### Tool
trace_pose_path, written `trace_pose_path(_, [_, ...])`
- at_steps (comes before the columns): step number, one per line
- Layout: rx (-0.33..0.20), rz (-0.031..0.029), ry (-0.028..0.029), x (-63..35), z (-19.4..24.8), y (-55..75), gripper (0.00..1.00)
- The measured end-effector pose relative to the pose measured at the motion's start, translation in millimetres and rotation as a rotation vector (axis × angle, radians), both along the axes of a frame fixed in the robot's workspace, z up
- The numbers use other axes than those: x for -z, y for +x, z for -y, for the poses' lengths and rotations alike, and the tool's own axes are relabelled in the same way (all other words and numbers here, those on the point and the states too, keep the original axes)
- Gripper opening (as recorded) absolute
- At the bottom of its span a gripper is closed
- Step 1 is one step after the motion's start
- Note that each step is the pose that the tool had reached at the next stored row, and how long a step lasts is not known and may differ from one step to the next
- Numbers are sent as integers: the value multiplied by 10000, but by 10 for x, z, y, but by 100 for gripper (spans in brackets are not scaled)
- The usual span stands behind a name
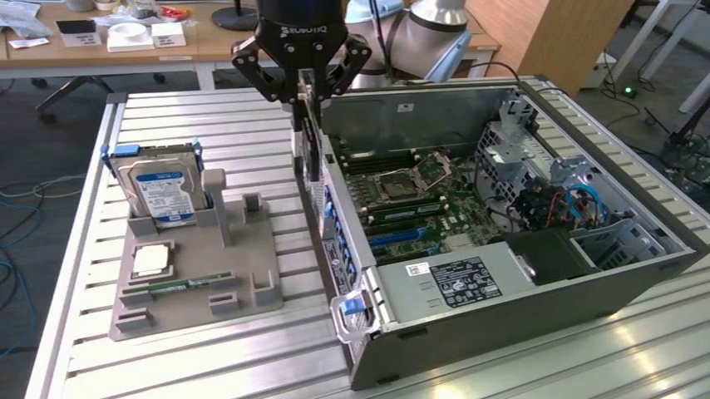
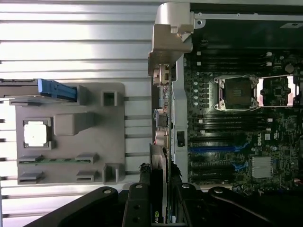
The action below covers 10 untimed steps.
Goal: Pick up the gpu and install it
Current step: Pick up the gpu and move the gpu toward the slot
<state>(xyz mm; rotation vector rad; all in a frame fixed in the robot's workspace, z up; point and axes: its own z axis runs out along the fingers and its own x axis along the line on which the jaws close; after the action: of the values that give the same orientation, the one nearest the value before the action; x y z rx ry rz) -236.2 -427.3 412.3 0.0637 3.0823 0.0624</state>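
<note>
The hand point(image 1: 302, 93) is clamped on the gpu point(image 1: 312, 154), holding it edge-down at the open computer case's point(image 1: 500, 312) rear wall, 1 o'clock from the grey parts holder point(image 1: 239, 266).

Slatted aluminium worktop point(image 1: 211, 125). An open tower case point(image 1: 488, 324) lies on its side over the half toward the exterior view's right. Motherboard point(image 1: 438, 195) exposed, CPU socket point(image 1: 401, 180) unlatched, power supply point(image 1: 466, 278) at the near end, blue cables point(image 1: 583, 204) by the drive cage. Grey fixture point(image 1: 244, 258) near the left edge carries a hard drive point(image 1: 165, 193) upright, a CPU point(image 1: 151, 260) flat and a memory stick point(image 1: 183, 285) slotted nearer. Wooden desk point(image 1: 133, 50) behind.
</note>
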Motion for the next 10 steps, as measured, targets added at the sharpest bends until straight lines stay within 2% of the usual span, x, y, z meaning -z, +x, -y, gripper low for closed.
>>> trace_pose_path(10, [0, 1, 1, 1, -37, 239, 26])
